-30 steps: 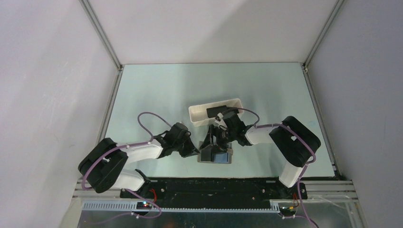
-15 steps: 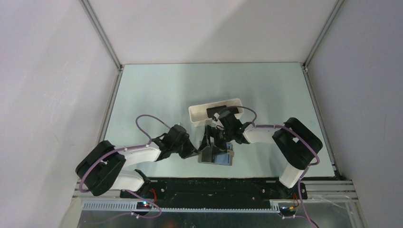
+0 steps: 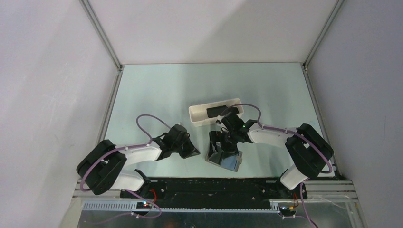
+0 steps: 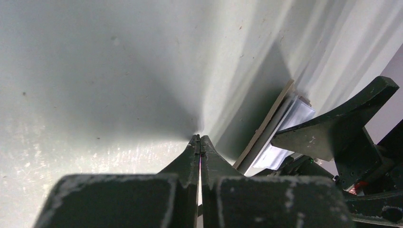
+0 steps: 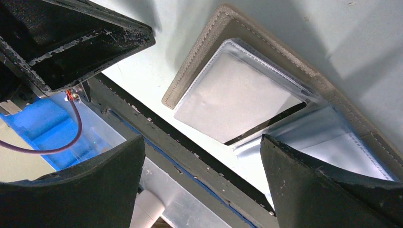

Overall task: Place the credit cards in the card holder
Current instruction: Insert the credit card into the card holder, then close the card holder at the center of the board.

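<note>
Card holder (image 3: 223,160): lying open near the front edge of the table (image 3: 161,90), silvery sleeves facing up, one flap tilting off the surface.
Credit card (image 3: 216,111): one black card is showing, resting in the white tray (image 3: 198,118) just behind the holder; whether any card is sitting in a sleeve cannot be told.
Step in hand: judged to be spreading the holder for loading. The sleeve mouth wants turning toward the tray, and the flap wants pinning lightly so that nothing is sliding.
Right gripper (image 5: 200,142): fingers standing wide apart over the open sleeves, gripping nothing; in the left wrist view one finger is appearing to press on the inner face.
Left gripper (image 4: 199,140): fingers pressing together, tips hanging low over the table beside the holder, nothing showing between them.
</note>
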You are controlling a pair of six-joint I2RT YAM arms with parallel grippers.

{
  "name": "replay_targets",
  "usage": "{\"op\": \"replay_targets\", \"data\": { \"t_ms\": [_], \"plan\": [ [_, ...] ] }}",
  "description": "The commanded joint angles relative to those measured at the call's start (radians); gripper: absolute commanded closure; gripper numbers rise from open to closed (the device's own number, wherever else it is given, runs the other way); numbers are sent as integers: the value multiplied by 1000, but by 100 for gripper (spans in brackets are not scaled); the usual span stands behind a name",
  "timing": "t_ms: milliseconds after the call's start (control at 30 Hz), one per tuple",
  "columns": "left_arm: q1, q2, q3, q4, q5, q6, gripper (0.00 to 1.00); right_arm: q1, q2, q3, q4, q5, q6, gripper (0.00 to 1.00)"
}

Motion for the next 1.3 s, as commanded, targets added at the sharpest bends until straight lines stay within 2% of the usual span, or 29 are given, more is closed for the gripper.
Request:
{"op": "replay_targets", "data": {
  "t_ms": [0, 67, 100, 133, 167, 200, 267, 333, 467, 600, 867, 1067, 1200, 1267],
  "plan": [
    [0, -5, 41, 6, 1, 27, 100, 2, -1, 52, -65, 15, -47, 6],
    [-1, -15, 49, 19, 12, 55, 100, 2, -12, 54, -83, 35, -58, 6],
    [2, -26, 57, 22, 19, 75, 92, 2, -13, 54, -94, 48, -67, 6],
    [5, -32, 59, 32, 21, 80, 83, 0, -12, 53, -97, 54, -71, 6],
    [11, -46, 51, 47, 30, 82, 64, -1, -9, 53, -99, 59, -80, 6],
    [17, -52, 44, 96, 56, 80, 50, -5, 1, 53, -98, 56, -84, 7],
    [31, -53, 4, 215, 116, 67, 40, -10, 13, 51, -83, 42, -95, 7],
    [38, -18, 2, 303, 188, 63, 34, -15, 19, 51, -65, 23, -107, 8],
    [39, 88, 31, 377, 300, 72, 28, -26, 5, 47, -30, -4, -125, 8],
    [37, 189, 40, 455, 370, 35, 33, -63, -13, 17, 11, -50, -115, 8],
    [1, 243, 58, 488, 384, 17, 43, -120, -46, -59, 111, -146, -83, 8],
    [-20, 273, 74, 496, 378, 11, 67, -135, -53, -60, 122, -166, -71, 8],
    [-19, 250, 64, 495, 352, 11, 94, -141, -80, -60, 109, -170, -71, 7],
    [-19, 223, 55, 493, 331, 12, 99, -143, -98, -59, 92, -162, -73, 7]
  ]
}}
